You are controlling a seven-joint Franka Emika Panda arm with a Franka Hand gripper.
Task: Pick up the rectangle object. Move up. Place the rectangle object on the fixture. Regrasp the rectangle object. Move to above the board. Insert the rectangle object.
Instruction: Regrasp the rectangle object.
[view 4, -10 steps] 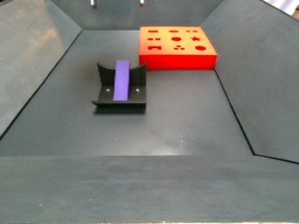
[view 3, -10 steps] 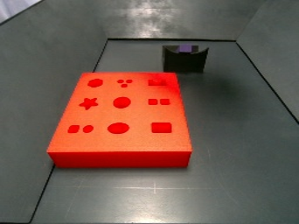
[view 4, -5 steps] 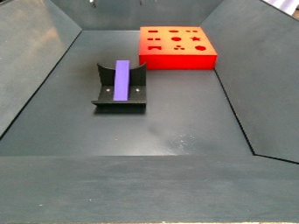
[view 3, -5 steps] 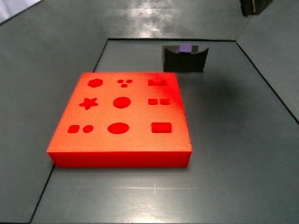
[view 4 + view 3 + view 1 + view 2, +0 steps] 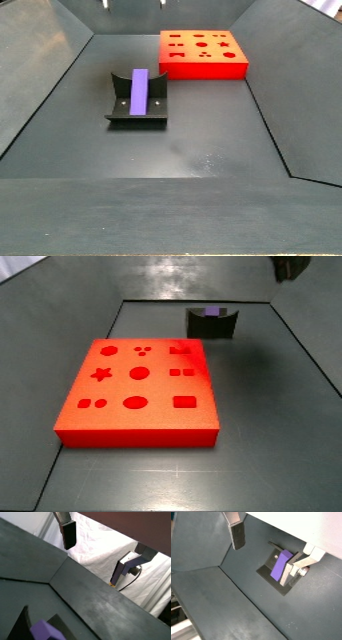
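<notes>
While the purple rectangle object (image 5: 139,91) lies lengthwise in the fixture (image 5: 138,112) on the desk, the hand (image 5: 271,547) hangs high above it, fingers (image 5: 237,534) spread wide, empty, regrasp pending.

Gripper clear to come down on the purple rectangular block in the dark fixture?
Probably yes. The gripper hangs above with open jaws holding nothing, and the purple rectangular block lies exposed on the dark fixture, nothing over it.

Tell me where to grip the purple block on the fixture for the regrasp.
Grip the rectangle object across its long sides, coming from above: it leans at a slant in the fixture, top face exposed. The gripper hangs open and empty above it.
</notes>
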